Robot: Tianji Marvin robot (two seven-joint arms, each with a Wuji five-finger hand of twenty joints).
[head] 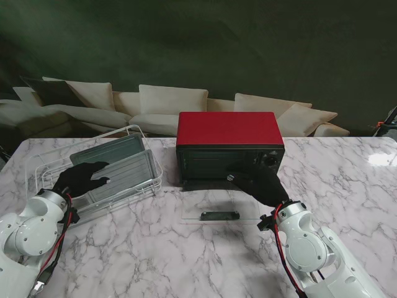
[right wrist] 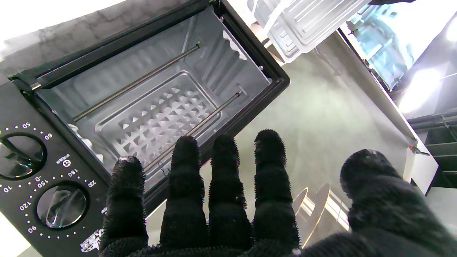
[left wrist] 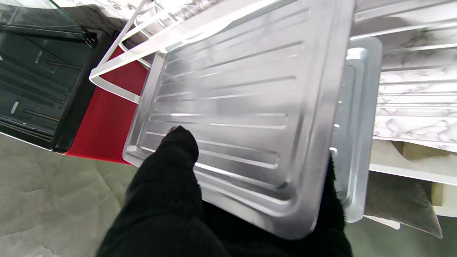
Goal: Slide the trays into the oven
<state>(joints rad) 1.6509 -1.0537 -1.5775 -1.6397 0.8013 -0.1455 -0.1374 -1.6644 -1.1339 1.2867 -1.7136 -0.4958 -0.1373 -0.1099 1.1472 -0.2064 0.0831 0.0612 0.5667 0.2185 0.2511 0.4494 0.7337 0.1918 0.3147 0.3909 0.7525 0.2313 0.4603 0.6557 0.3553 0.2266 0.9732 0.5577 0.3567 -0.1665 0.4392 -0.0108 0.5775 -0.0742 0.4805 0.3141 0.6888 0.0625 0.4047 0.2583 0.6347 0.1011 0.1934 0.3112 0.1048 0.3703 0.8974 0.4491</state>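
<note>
Left hand (left wrist: 200, 200) fingers clamp tray (left wrist: 235, 107) | right hand (right wrist: 228, 200) fingers spread, empty | oven (head: 229, 149) dial reads 90–250

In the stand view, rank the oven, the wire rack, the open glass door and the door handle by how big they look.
1. Wire rack and oven: look about alike, and the rack is nearer, so unsure.
2. Glass door.
3. Door handle.
</note>
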